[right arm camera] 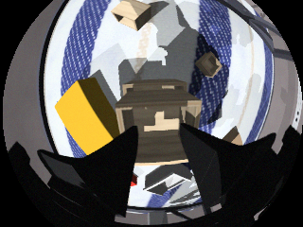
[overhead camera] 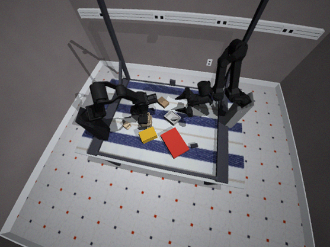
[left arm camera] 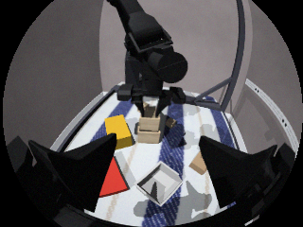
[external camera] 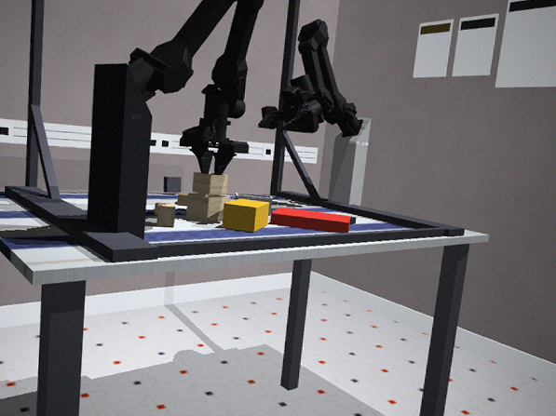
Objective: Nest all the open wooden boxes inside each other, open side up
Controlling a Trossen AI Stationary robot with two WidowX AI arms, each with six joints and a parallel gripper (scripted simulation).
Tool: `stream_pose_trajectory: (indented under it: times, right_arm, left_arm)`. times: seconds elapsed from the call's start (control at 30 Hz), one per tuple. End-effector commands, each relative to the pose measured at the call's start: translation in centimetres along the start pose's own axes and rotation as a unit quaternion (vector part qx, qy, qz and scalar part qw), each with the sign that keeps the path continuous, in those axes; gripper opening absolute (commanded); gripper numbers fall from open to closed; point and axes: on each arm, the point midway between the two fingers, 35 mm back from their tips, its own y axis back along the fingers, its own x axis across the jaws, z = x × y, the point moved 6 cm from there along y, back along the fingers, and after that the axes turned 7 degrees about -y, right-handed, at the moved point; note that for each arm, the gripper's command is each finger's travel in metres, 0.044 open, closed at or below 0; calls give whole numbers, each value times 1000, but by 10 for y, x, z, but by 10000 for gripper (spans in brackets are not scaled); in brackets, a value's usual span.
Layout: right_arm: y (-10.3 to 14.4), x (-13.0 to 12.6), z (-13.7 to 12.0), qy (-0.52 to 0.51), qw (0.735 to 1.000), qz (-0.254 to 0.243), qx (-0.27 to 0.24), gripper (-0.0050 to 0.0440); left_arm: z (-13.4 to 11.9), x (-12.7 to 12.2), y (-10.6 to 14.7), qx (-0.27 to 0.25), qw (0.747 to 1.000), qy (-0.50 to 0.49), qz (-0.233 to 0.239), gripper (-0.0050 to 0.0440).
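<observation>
So it can nest, the smaller box (overhead camera: 149, 117) (external camera: 210, 184) (left arm camera: 150, 123) (right arm camera: 158, 153) is clamped in the right end effector (overhead camera: 143, 119) (external camera: 212, 173) (left arm camera: 150, 116) (right arm camera: 158, 129) above the big box (overhead camera: 145, 125) (external camera: 203, 208) (left arm camera: 149, 136) (right arm camera: 153, 84) — left end effector (overhead camera: 178, 104) (external camera: 267, 117) (left arm camera: 157, 138) apart, two o'clock.

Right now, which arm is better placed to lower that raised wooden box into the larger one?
Right, I'd say: the right gripper holds the smaller wooden box over the larger wooden box. The left gripper is open and farther off, beyond the gray tray-like box.

pale grained wood boxes (external camera: 204, 207) (left arm camera: 149, 136), matt
</observation>
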Motion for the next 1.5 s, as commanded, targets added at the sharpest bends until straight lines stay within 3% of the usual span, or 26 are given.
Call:
stream_pose_trajectory:
  times: [0.0, 1.47]
  right_arm:
    - [-1, 0, -2, -1, 1000, -3, 3, 258]
    - [-37, 0, -2, -1, 1000, -3, 4, 258]
  left_arm:
    - [7, 0, -1, -13, 1000, -1, -2, 400]
    - [7, 0, -1, -13, 1000, -1, -2, 400]
